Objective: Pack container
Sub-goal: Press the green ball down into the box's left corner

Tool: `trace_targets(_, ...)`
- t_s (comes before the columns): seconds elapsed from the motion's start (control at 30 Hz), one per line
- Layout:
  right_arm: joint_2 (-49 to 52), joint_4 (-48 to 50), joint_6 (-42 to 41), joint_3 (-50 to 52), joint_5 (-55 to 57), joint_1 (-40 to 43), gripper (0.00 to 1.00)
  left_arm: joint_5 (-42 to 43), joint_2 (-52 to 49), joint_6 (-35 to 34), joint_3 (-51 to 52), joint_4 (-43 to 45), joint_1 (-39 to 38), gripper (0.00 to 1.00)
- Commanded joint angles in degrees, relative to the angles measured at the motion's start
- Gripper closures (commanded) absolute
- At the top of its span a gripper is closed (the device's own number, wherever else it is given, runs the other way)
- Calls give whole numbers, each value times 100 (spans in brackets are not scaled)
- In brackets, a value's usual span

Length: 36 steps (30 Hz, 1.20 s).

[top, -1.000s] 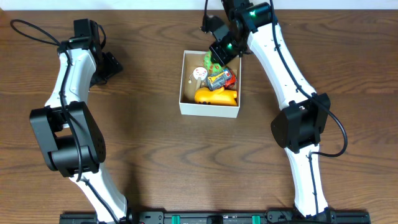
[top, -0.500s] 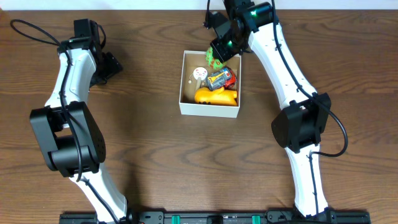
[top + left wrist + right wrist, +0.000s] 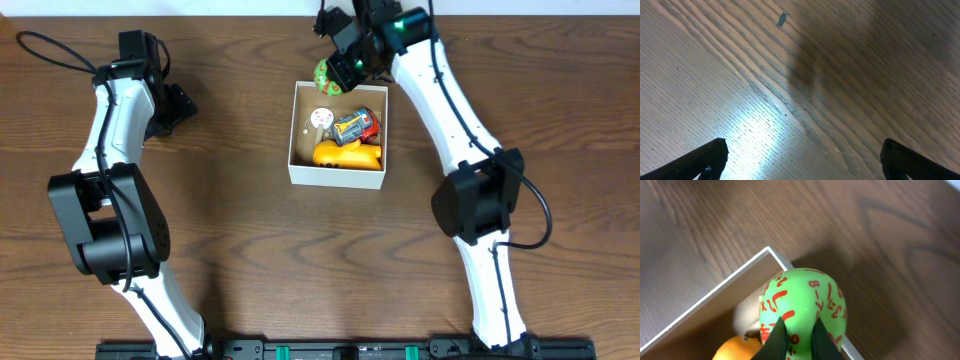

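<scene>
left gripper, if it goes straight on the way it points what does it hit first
The wooden table; nothing else shows ahead of the open left gripper, though how far off is unclear.

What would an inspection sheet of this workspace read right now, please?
Surface: dark wooden table.
Job's things: container holds yellow toy, toy car, white disc; green numbered toy over its far rim.
Clutter: small grey speck.
Grippers: right gripper shut on green numbered toy; left gripper open, holding nothing.
Cables: black cable loops beside both arms.
Surroundings: pale strip beyond table's far edge.
</scene>
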<state>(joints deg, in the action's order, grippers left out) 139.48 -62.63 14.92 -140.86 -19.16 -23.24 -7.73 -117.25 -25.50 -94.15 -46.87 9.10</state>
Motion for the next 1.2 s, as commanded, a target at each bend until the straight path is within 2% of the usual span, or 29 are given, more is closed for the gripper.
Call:
trace_targets(0.0,264,-20,101,15,-275,-153,99,-70,-9,-13,39,-15,20,2)
trace_targets(0.5,496,-66,101,26,-433,-291,99,-70,-9,-13,39,-15,20,2)
trace_targets(0.8,46,-227,103,15,-459,-221,99,-70,-9,-13,39,-15,20,2)
trace_targets(1.0,76,-651,509,107,-334,-223,99,-70,-9,-13,39,-15,20,2)
trace_targets(1.13,127,-479,533,308,-184,-249,99,-70,-9,-13,39,-15,20,2)
trace_targets(1.17,127,-385,531,376,-184,-256,95,-70,-9,-13,39,-15,20,2)
